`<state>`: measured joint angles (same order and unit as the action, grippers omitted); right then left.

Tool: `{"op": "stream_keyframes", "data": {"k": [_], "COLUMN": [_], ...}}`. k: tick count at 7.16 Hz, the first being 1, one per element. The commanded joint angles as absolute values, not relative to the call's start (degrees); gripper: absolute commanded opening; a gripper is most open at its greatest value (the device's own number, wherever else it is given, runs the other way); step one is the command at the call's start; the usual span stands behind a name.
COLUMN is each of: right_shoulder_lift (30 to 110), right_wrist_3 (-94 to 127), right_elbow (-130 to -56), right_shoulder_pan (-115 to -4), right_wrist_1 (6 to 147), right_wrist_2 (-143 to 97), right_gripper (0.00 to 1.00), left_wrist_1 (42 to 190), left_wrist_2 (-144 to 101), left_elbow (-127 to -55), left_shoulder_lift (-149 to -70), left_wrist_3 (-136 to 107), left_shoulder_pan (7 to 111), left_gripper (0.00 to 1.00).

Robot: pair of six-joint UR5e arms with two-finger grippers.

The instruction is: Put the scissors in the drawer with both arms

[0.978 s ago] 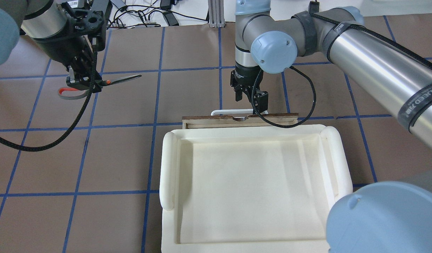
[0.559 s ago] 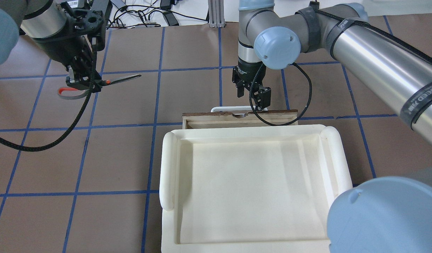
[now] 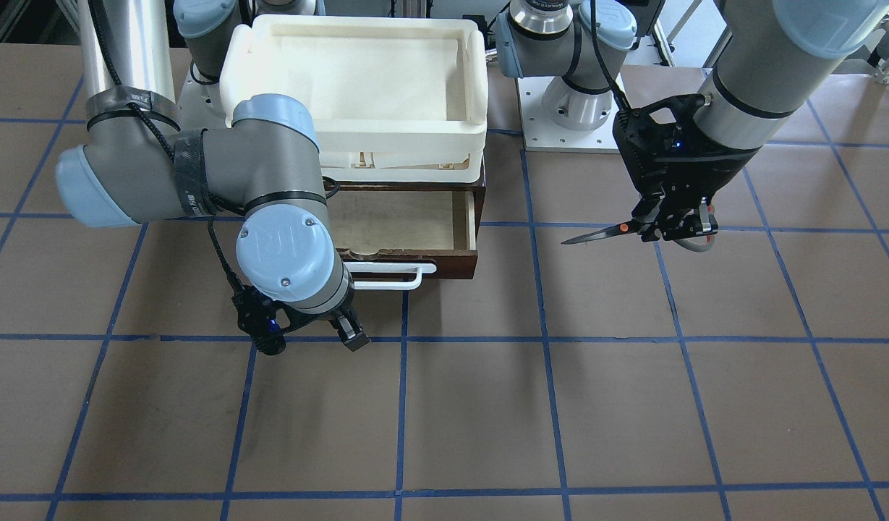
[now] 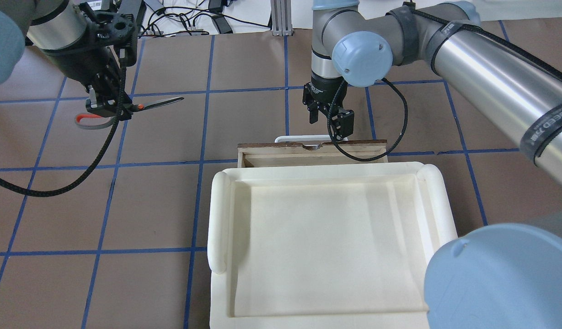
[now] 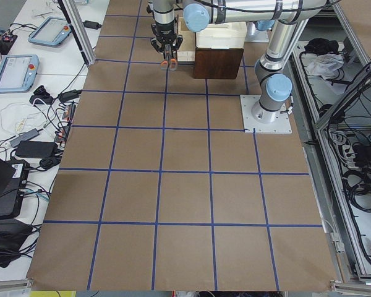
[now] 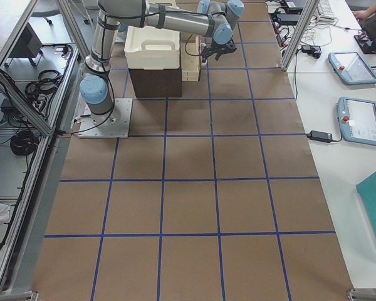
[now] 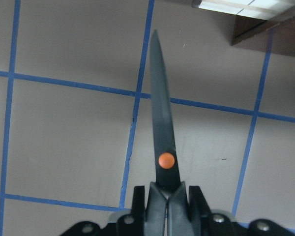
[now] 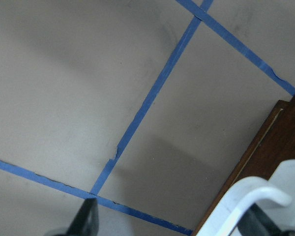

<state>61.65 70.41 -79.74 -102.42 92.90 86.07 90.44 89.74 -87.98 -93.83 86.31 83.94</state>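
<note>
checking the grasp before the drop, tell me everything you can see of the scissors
The scissors are small, with dark metal blades closed together, an orange pivot dot and grey handle loops lined in orange-red. The left gripper is shut on them just behind the pivot, holding them about level above the table. The tip points toward the open drawer, well apart from it. Nothing else touches them.

The left grey metal arm with light blue joint caps (image 4: 56, 27) is held toward the table's far left corner. Its black two-finger gripper (image 4: 109, 108) is pointed down and clamped on small grey-handled scissors (image 4: 159, 102). The right grey metal arm (image 4: 491, 87) is stretched toward the far edge's middle, wrist upright, with its black two-finger gripper (image 4: 324, 119) spread apart.
</note>
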Motion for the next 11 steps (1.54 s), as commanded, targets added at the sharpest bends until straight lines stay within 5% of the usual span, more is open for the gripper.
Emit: {"op": "stream_keyframes", "data": {"k": [1, 11], "right_shoulder_lift": [61.17, 59.50], "right_wrist_3": [69.62, 65.74], "right_elbow": [-78.75, -76.38], "right_shoulder_pan": [-102.30, -101.08], "right_wrist_1": [92.90, 93.08], "right_wrist_2": [86.04, 85.87], "right_gripper": [1.00, 1.00], "left_wrist_1": [90.44, 90.44], "left_wrist_2": [89.74, 89.65], "left_elbow": [-87.98, -87.98], "left_shoulder_lift": [-93.87, -93.96], "left_wrist_3": [86.31, 86.40], "left_shoulder_pan": [83.94, 83.94], "left_gripper": [0.00, 0.00]}}
